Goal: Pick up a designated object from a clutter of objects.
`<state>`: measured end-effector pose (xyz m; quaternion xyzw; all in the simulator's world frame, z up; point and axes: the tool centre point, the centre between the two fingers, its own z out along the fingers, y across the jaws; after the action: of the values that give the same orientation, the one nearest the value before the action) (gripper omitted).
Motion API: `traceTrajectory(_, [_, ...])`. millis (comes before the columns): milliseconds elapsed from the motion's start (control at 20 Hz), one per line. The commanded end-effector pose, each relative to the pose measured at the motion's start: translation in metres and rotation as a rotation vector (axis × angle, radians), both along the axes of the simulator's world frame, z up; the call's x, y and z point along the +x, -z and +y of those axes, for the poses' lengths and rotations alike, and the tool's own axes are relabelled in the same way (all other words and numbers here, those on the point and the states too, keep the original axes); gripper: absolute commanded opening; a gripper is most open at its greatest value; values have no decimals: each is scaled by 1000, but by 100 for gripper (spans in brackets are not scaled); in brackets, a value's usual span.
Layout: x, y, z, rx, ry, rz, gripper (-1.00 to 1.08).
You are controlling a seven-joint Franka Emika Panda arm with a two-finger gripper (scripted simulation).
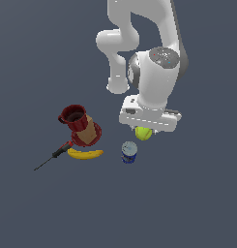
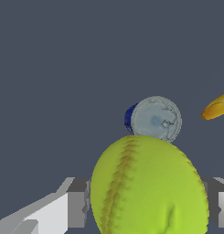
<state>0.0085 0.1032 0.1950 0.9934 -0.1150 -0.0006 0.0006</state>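
Uppermost in the exterior view, and so closest to its camera, is the white arm, whose wrist and hand block hang over the middle of the scene. Just under the hand block's lower edge the tennis ball [image 1: 143, 133] peeps out, only its top covered by the gripper [image 1: 147, 130]. That means the ball lies straight below the hand, on its axis, not off to either side. Being round, it has no long axis to line up with. The fingertips show on either side of the ball from here, about as wide apart as the ball. The blue-labelled can [image 1: 129, 152] stands just beside the ball, towards the lower part of the picture. Farther to the exterior view's left lie the banana [image 1: 85, 154], the screwdriver [image 1: 55, 155], and the dark red mug [image 1: 73, 116] next to the brown box [image 1: 86, 127] and red bowl [image 1: 88, 136], all well apart from the ball.

Filling the near part of the wrist view, the tennis ball [image 2: 150, 187] sits squarely between the two grey finger bodies [image 2: 77, 201], one showing on each side of it. The jaws stand about as wide as the ball, with each finger reaching the ball's outline. I judge that they are closed on it, though the contact faces themselves are hidden behind the ball. Whether it has left the floor cannot be told from either picture. Beyond it the can's pale lid [image 2: 155, 119] shows end-on, and the banana's tip [image 2: 216, 107] enters at the edge. The move now called for, I judge, is a straight lift clear of the can.
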Motion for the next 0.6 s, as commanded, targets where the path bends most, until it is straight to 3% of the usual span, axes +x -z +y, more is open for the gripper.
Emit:
traceTrajectory(0, [-4, -22, 11, 0, 0, -2, -100])
traceTrajectory(550, [-27, -136, 71, -1, -1, -2, -100])
